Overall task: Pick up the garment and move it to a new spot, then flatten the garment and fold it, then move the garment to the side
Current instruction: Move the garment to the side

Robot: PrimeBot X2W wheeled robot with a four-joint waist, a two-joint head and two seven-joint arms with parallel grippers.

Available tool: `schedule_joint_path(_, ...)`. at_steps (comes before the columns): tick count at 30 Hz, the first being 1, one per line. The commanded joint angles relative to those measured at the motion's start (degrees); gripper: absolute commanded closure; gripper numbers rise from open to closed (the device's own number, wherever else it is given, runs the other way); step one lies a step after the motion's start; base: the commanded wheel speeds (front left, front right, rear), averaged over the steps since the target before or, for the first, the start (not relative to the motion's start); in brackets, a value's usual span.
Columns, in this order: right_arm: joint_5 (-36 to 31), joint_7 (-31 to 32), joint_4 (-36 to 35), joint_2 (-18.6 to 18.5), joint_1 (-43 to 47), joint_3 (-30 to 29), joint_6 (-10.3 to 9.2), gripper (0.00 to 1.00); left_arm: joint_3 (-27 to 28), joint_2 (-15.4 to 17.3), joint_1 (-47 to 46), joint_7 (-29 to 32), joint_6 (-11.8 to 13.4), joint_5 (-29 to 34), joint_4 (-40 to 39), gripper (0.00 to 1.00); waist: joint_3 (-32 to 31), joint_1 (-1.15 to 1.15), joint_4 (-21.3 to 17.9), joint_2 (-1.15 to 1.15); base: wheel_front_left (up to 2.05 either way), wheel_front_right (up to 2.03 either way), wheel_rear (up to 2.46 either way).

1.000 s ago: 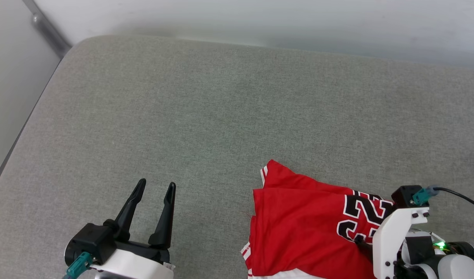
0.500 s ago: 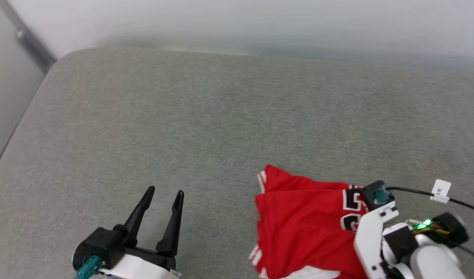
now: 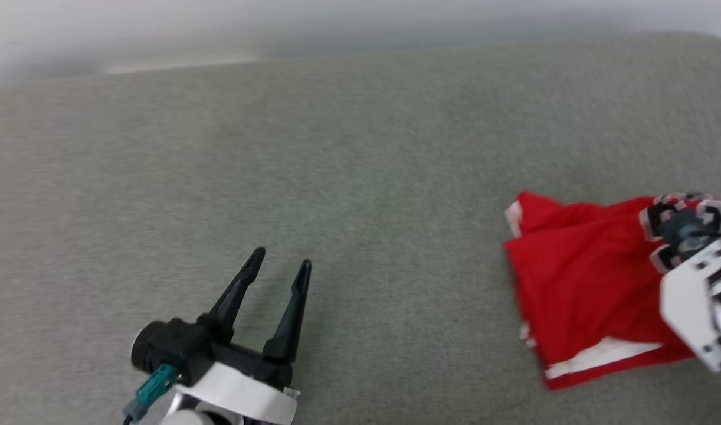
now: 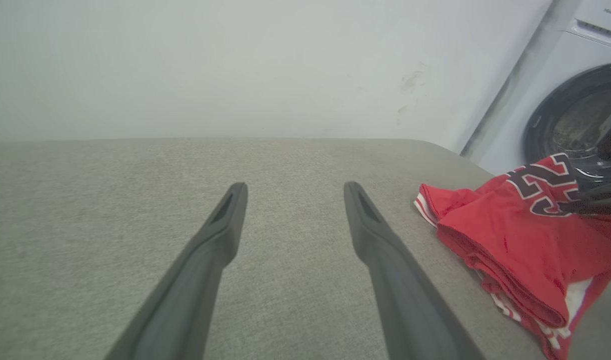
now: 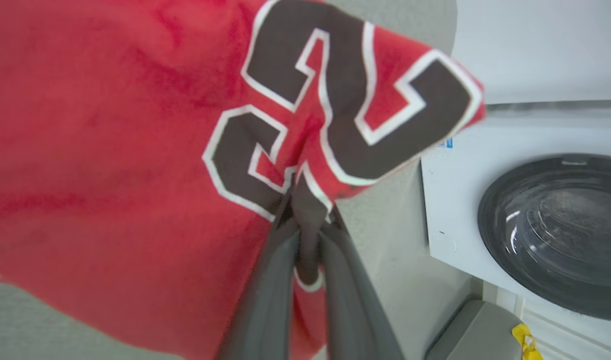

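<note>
Since the earlier frame the right gripper (image 5: 308,212) has shut on the garment (image 3: 579,283). The head camera has swung toward the right end of the grey upholstered surface (image 3: 337,147), and the red cloth now lies farther from the left gripper (image 3: 282,257) than before. At the lower left of the head view the left gripper hovers over bare grey fabric, its two dark fingers spread wide with nothing between them. Its wrist view shows the same parted fingers pointing toward a pale wall (image 4: 235,60). Well to the right of it, near the surface's rounded right end, sits the garment, a red T-shirt gathered into loose folds. A white band (image 3: 602,354) runs along its near edge and striped trim shows at its left corner. Its lower folds rest on the surface, while the part carrying a dark, white-outlined number print (image 5: 335,115) is pulled up into a peak. The right gripper holds that peak, its fingers pressed together on a pinch of cloth just under the print, as the right wrist view shows. Beyond the surface's right end stands a white washing machine (image 5: 550,225) with a dark round door. A small yellow object (image 5: 523,335) lies near its foot, too small to identify.
</note>
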Motion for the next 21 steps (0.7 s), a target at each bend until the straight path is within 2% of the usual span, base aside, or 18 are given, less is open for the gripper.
schedule_joint_path(1,0.2,-0.9,-0.2,-2.8,-1.8,-0.8,-0.09,1.00,-0.7,0.8,-2.1,-0.1,0.0,0.4,-0.6,0.00,5.2,0.00,-4.7,0.00,0.00,0.00,0.00)
schedule_joint_path(5,0.4,-3.0,1.3,-5.3,-3.3,-4.0,-0.08,1.00,-2.5,2.0,-5.2,-0.1,0.0,0.8,-2.2,0.00,9.5,0.00,-7.4,0.00,0.00,0.00,0.00)
schedule_joint_path(10,-2.1,-8.9,5.9,-7.2,-6.2,-7.5,-0.08,1.00,-3.7,3.9,-9.3,-0.1,0.0,1.3,-5.0,0.00,14.7,0.00,-9.5,0.00,0.00,0.00,0.00)
schedule_joint_path(17,-5.7,-15.6,13.6,-5.4,-11.1,-12.9,-0.09,1.00,-3.8,7.8,-13.3,-0.1,0.0,2.1,-7.1,0.00,21.0,0.00,-10.7,0.00,0.00,0.00,0.00)
schedule_joint_path(21,-9.3,-18.2,18.0,-7.2,-12.5,-17.0,-0.10,1.00,-4.1,9.0,-14.8,-0.1,0.0,2.2,-9.2,0.00,23.2,0.00,-10.1,0.00,0.00,0.00,0.00)
